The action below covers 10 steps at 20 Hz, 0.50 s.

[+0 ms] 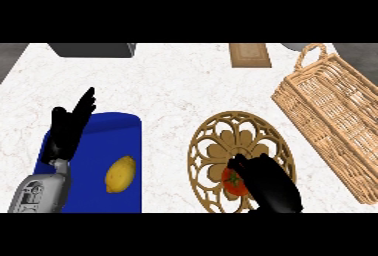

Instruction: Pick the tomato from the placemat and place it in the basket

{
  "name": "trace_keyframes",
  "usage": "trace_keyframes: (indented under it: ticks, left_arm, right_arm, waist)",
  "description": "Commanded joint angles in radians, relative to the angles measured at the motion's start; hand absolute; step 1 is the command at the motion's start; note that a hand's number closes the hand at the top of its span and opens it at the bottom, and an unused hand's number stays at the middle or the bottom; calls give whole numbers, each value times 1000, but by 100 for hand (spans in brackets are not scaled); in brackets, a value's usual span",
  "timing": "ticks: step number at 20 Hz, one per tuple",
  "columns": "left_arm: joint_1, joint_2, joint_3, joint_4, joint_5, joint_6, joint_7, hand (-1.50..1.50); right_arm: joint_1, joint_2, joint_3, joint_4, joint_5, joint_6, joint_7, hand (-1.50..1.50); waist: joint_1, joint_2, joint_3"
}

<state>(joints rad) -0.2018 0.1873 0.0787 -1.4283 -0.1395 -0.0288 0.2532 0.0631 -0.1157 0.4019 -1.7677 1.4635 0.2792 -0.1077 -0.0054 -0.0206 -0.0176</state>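
Tomato [232,181] lies on the openwork placemat [214,135], right hand [272,187] curled round it; wicker basket [336,120] holds nothing visible.

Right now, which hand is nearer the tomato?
Right. The right hand is over the tomato, fingers curled at it; the left hand is over the left edge of the blue board, left of the lemon.

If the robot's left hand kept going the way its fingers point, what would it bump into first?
Probably nothing nearby: the black left hand points up-right across bare white marbled counter. Far along, maybe the small wooden board, though height is unclear.
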Motion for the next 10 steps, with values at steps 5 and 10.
trace_keyframes:
  ticks: [5,10]
  left_arm:
    - [15,10,29,28,20,-14,-39,0]
    - [-16,4,27,32,12,-1,-16,0]
  right_arm:
    - [121,113,69,-220,-160,163,113,150]
    - [223,115,82,-508,-434,176,199,150]
  waist:
    - [-2,19,17]
    - [-18,18,18]
